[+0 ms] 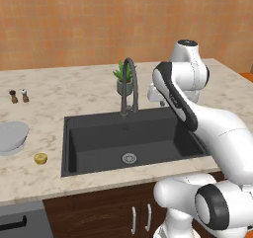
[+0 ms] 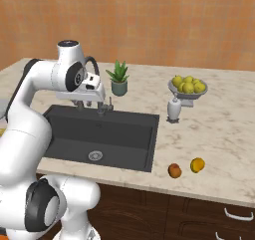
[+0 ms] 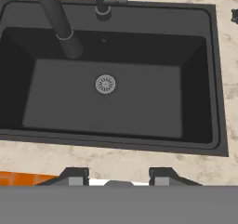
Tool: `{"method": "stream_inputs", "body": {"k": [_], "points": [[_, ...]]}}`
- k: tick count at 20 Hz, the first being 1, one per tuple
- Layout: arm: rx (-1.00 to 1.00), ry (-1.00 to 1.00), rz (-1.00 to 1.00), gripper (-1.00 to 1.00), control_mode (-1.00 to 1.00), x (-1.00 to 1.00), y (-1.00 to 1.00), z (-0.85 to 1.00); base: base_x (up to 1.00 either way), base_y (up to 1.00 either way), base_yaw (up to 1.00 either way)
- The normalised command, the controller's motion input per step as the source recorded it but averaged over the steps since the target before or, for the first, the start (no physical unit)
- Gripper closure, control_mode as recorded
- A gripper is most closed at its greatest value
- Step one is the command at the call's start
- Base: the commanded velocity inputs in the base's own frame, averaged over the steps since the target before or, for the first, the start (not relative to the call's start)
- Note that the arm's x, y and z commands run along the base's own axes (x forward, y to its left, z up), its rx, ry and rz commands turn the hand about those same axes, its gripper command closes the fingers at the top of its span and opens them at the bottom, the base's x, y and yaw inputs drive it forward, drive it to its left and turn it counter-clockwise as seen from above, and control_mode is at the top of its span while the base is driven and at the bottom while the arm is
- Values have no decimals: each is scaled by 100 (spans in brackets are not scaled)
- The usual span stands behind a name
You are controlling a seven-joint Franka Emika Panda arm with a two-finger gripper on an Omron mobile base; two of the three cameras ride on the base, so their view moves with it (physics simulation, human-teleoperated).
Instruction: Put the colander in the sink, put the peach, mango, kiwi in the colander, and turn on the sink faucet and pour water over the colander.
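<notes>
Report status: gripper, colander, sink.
Gripper above the sink, fingers apart, holding nothing. Colander on the counter left of the sink. Basin bare, nothing in the way.

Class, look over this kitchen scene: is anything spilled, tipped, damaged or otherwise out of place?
Nothing stands out. The dark grey rectangular sink is dry, the pale round colander sits upright on the marble counter, and no fruit looks spilled.

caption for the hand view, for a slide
Gripper looks down into the empty sink, faucet spout arching over the basin above the drain.
</notes>
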Motion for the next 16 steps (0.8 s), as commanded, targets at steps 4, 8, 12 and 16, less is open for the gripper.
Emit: {"method": "stream_inputs", "body": {"k": [4, 8, 12, 16], "points": [[0, -4, 0, -100, -100, 0, 44, 0, 0, 0, 0], [0, -4, 0, -100, -100, 0, 57, -9, 0, 0, 0], [10, -5, 0, -100, -100, 0, 66, -18, 0, 0, 0], [19, 0, 0, -100, -100, 0, 76, -7, 0, 0, 0]]}}
